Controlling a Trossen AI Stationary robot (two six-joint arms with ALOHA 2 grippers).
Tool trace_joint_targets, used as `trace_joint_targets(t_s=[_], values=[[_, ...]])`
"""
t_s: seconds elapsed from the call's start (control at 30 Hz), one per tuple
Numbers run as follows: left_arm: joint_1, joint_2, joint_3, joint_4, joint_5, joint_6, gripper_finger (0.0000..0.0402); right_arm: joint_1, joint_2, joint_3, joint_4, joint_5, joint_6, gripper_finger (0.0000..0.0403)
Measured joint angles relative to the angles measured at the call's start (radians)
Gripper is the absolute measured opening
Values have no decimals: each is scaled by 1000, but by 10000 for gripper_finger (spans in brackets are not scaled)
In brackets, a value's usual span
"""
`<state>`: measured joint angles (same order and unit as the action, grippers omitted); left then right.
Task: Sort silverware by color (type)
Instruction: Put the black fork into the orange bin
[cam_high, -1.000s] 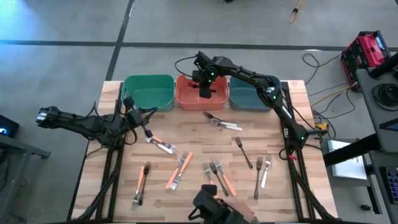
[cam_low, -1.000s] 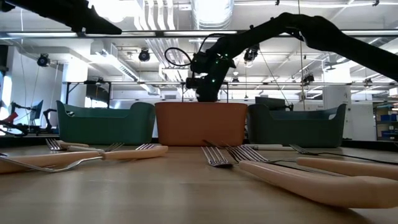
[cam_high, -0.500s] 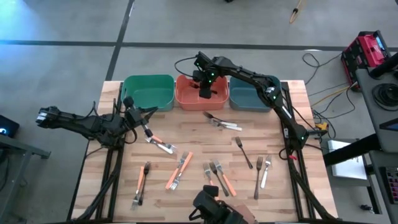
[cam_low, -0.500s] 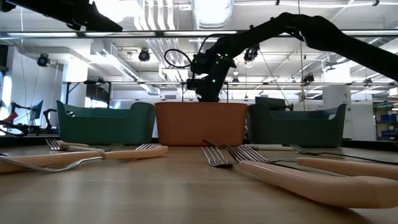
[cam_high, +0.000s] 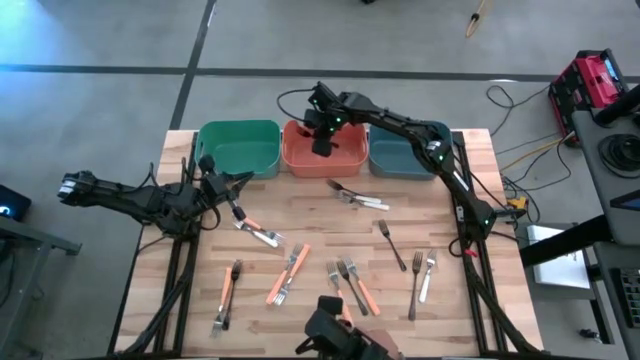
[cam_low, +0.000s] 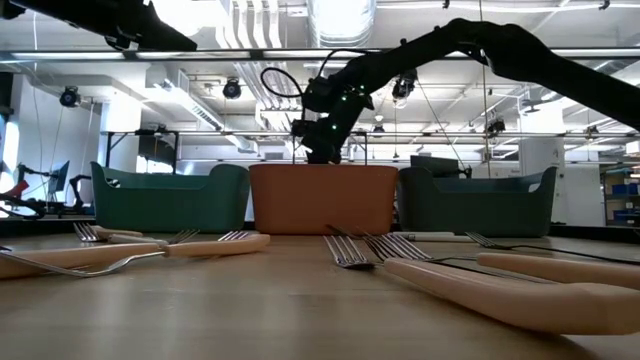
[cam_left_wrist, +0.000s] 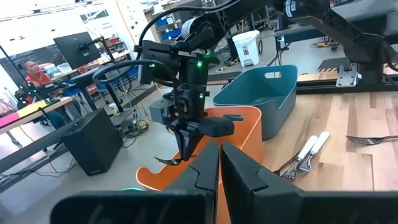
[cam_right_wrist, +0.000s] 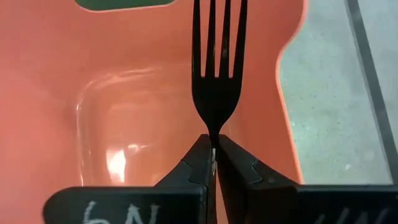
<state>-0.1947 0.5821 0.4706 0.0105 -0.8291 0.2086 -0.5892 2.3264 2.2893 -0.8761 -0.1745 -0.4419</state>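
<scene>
Since a second ago, my right gripper (cam_high: 322, 142) has shifted slightly over the orange bin (cam_high: 345, 160) at the table's far edge, fingers clamped on a dark fork (cam_right_wrist: 215, 68). Left gripper (cam_high: 238, 214), shut and empty, waits near the left edge.

Pale wooden plank desk (cam_high: 300, 215): green (cam_high: 238, 148), orange (cam_high: 322, 152) and blue plastic bins (cam_high: 400, 152) along far edge; scattered small metal-tined forks (cam_high: 290, 272) in front.

Glossy orange plastic bin (cam_right_wrist: 93, 124); dark metal fork (cam_right_wrist: 216, 68); wood tabletop (cam_high: 320, 225).
</scene>
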Motion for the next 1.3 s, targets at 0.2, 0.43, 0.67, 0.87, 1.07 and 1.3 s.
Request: trace_joint_targets(t_s=[0.2, 0.43, 0.67, 0.87, 1.07, 1.3], values=[[0, 0, 0, 0, 0, -1, 0, 0, 0, -43, -2, 2, -15, 9], [0, 0, 0, 0, 0, -9, 0, 1, 0, -71, -2, 47, -13, 9], [0, 0, 0, 0, 0, -10, 0, 1, 0, -74, -2, 47, -14, 9], [0, 0, 0, -2, 0, -13, 0, 1, 0, -78, -2, 45, -2, 9], [0, 0, 0, -3, 1, -13, 0, 5, 0, -82, -42, 44, -50, 9], [0, 0, 0, -3, 0, -13, 0, 5, 0, -82, -36, 44, -50, 9]])
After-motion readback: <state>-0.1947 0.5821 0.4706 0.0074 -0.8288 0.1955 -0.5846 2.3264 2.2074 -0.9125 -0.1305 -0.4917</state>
